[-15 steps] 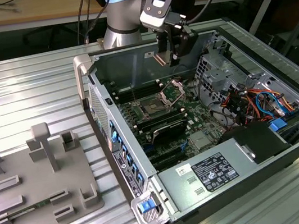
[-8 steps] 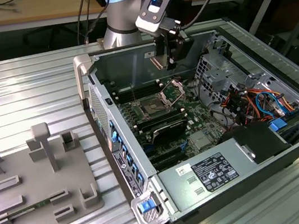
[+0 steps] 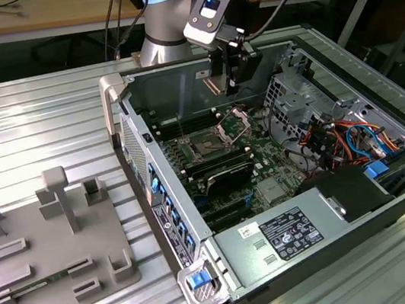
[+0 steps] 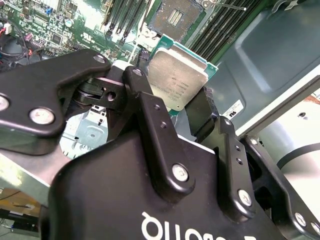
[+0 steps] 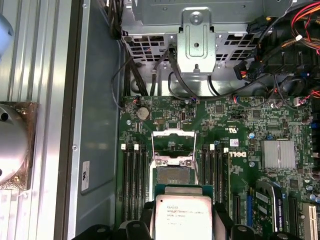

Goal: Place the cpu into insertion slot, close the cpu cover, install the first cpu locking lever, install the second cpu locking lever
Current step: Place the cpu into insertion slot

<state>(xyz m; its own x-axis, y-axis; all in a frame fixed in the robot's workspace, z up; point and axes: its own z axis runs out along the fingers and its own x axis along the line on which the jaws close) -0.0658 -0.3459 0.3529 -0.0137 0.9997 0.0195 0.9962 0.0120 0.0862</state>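
The jaws of the gripper [image 4: 169, 92] were closed on the chip [image 5: 184, 217], pinching it by two side edges. I think this kept its silver top flat and its underside untouched. The chip hung in the air over the green board [image 5: 225, 120], close to the slot [image 5: 174, 175] but not in it. The shiny cover [image 5: 174, 145] stood tipped up, which left the slot open for the chip. The board sat inside a computer case [image 3: 177, 86] lying on its side on a ribbed metal table [image 3: 29, 125]. A grey tray [image 3: 41, 254] with little holders lay on the exterior view's left. A wooden desk [image 3: 26, 10] stood behind.
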